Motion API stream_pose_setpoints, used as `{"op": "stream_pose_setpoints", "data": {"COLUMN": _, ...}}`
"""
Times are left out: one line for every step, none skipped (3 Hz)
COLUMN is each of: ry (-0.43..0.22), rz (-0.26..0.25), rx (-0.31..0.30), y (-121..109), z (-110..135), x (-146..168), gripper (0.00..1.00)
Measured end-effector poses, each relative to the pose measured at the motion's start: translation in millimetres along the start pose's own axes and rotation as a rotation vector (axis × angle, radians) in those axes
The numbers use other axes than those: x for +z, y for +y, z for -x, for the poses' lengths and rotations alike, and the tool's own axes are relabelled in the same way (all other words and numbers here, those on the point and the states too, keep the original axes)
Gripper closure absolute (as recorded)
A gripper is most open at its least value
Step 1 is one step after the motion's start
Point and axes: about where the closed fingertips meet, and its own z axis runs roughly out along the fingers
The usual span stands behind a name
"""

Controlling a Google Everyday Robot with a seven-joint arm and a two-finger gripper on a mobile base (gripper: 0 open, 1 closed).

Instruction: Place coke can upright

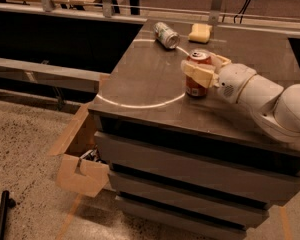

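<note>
From three o'clock, our cream two-finger gripper (199,68) releases the red aluminium coke can (194,90), leaving it upright on the grey countertop (145,79).

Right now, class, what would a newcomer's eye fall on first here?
The white arm's gripper releasing the upright red coke can, right of centre on the cabinet top. Behind it a silver can lies on its side beside a yellow sponge; a cardboard box sits low at left.

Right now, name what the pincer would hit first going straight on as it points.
The coke can, upright on the table and between the pincer's opening fingers; beyond it, probably only bare tabletop, though depth is unclear.
</note>
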Motion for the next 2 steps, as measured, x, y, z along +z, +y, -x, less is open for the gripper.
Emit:
{"op": "stream_pose_setpoints", "data": {"ry": 0.013, "rz": -0.008, "rx": 0.009, "y": 2, "z": -5, "x": -3, "gripper": 0.00}}
{"op": "stream_pose_setpoints", "data": {"ry": 0.053, "rz": -0.030, "rx": 0.020, "y": 9, "z": -8, "x": -19, "gripper": 0.00}}
